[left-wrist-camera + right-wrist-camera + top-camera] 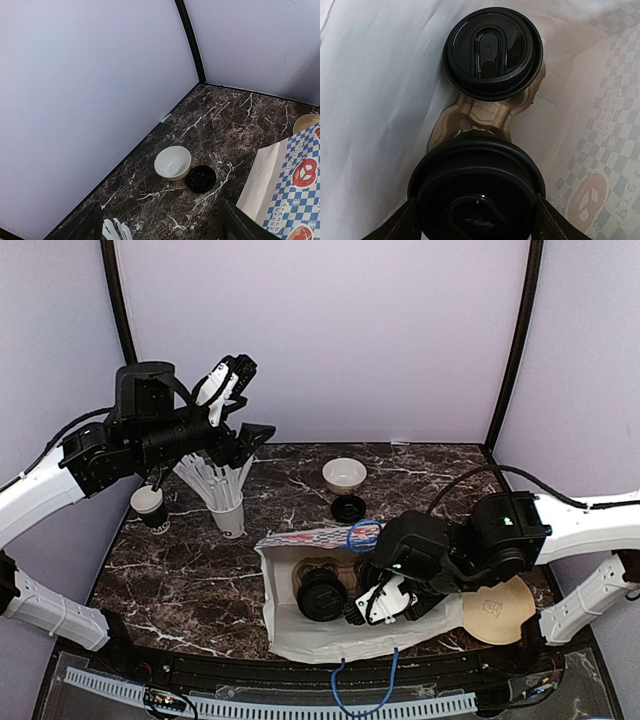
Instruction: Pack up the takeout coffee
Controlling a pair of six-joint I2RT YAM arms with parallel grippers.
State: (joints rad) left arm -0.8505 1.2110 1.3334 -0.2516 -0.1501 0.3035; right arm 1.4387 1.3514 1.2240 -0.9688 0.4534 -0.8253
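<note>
Inside a white paper bag (pixel 300 640) standing open on the dark marble surface (pixel 200 570), a brown cardboard carrier (pixel 480 112) holds a near cup (pixel 477 185) and a far cup (pixel 492 52), both black with black lids. The right claw (pixel 476 215) pinches the near cup at its lid rim. The left claw (pixel 160 227) hangs high at back left, fingers spread, holding nothing. A third cup (pixel 148 505), lidless, stands near the left edge. A loose lid (pixel 348 507) lies just beside a white bowl (pixel 344 474).
</note>
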